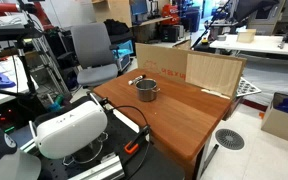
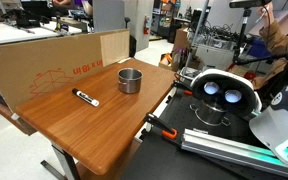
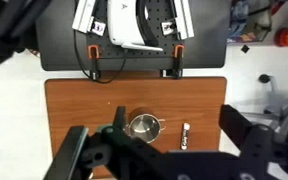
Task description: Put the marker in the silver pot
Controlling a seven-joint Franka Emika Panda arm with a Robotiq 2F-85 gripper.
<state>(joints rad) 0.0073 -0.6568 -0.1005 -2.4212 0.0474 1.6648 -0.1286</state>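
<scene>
Starting with the wooden worktop [image 2: 114,120]: a long rectangle, with the robot's base [image 3: 134,30] on one long edge and a cardboard sheet [image 2: 44,60] standing along the opposite long edge. The gripper [image 3: 156,150] hangs high over the middle of the board. Its fingers [image 3: 79,150] are spread wide apart with nothing between them, and it is well clear of everything on the table. The silver pot [image 2: 130,80] sits upright about mid-board and looks empty from the wrist view. The marker [image 2: 85,97] lies flat on bare wood near the pot, not touching it, on the side toward one short edge. Its long axis runs across the board, from the robot's long edge toward the cardboard edge, so roughly parallel to the short edges. Which end is the cap is too small to call.

The key relation is that the marker is offset from the pot along the board's length, and in the wrist view it sits within the gap between the fingers. My read is that the tool needs a sideways shift along the long edges, away from the pot, before it drops. The fingers stand either side along the board's length, so their closing line already looks crosswise to the marker, and probably little wrist turn is needed. There is only one arm, so no choice of hand. The gap between marker and pot looks enough for a finger, but that is the side to watch.
</scene>
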